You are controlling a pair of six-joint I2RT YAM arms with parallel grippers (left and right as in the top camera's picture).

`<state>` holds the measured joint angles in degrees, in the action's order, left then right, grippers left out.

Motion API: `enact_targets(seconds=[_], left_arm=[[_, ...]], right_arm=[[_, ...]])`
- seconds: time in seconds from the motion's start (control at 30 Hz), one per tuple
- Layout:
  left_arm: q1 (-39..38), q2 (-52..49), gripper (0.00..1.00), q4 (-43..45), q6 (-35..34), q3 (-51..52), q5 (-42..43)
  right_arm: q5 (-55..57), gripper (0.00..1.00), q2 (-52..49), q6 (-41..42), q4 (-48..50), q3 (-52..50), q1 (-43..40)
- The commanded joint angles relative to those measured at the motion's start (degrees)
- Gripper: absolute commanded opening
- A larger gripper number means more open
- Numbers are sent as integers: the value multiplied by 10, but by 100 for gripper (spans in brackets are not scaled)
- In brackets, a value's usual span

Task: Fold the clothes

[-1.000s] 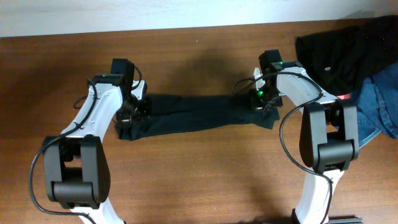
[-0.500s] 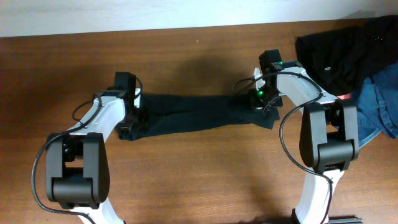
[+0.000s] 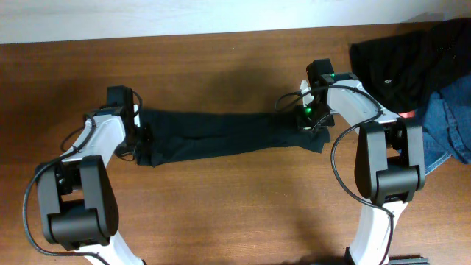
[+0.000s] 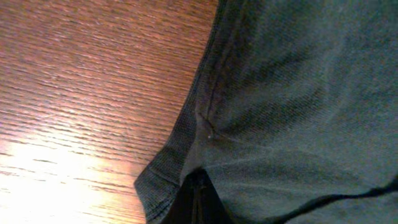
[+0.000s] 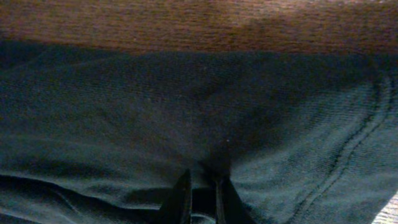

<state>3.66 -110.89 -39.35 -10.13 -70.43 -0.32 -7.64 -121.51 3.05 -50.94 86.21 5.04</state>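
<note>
The clothes are a black T-shirt (image 3: 221, 136), pulled out into a long narrow band across the middle of the wooden table (image 3: 235, 213). My left gripper (image 3: 140, 138) is at the band's left end. In the left wrist view this gripper (image 4: 198, 200) is shut on the shirt's hemmed edge (image 4: 186, 137). My right gripper (image 3: 307, 121) is at the band's right end. Its fingers (image 5: 181, 199) are pinched on a fold of the dark fabric (image 5: 186, 106). No logo shows.
A heap of other black clothing (image 3: 412, 59) and a blue denim garment (image 3: 450, 125) lie at the table's far right, close behind the right arm. The table's back edge meets a white wall (image 3: 147, 18).
My left gripper has moved left while the shirt's end has stayed about where it was, and the band lies flatter. The right arm has stayed where it was.
</note>
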Motion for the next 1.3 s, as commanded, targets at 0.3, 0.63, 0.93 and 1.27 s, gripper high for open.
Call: enact_targets(seconds=[0.3,0.63,0.93,1.27], left_arm=[[2,110,1,-21,-42,-34,85],[-29,106,1,-35,-40,2,128],[-70,106,1,-42,-40,35,150],[-87,106,1,-91,-40,49,109]], right_arm=[[8,10,-7,3,35,-32,2],[7,28,-7,4,36,-39,2],[7,29,-7,4,34,-39,2],[7,29,-7,4,33,-39,2]])
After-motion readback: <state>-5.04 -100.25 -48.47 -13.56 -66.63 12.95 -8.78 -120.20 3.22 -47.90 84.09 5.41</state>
